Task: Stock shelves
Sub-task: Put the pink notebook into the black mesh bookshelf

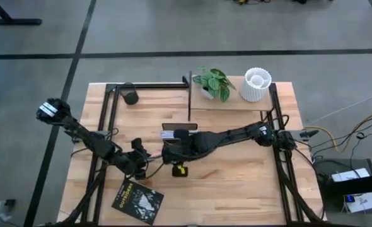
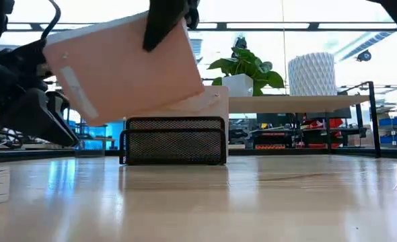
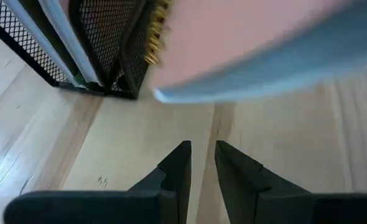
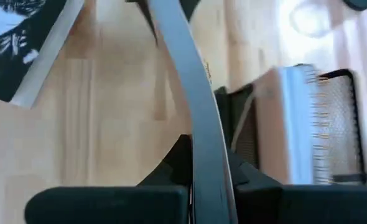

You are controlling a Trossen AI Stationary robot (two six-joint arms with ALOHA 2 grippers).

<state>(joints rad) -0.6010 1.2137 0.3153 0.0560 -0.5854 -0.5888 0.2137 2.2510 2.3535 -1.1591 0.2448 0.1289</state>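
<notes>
High: my right arm reaches across the tabletop [image 1: 236, 189]; its pincer [image 1: 173, 153] sits mid-table, near the mesh rack [image 1: 178, 131]. The shelves [image 1: 236, 101] stand beyond at the back, plant [image 1: 212, 82] on the board. Left pincer [image 1: 142, 161] just beside it, black book [image 1: 137, 200] nearer me

Low: pink book [image 2: 121, 64] hangs tilted above the rack [image 2: 175, 141], long edge sloping

Left wrist: fingers [image 3: 177, 168] nearly pressed together, empty

Right wrist: pincer [image 4: 202, 165] pinching the pink book [image 4: 196, 112] edge-on; rack ahead
</notes>
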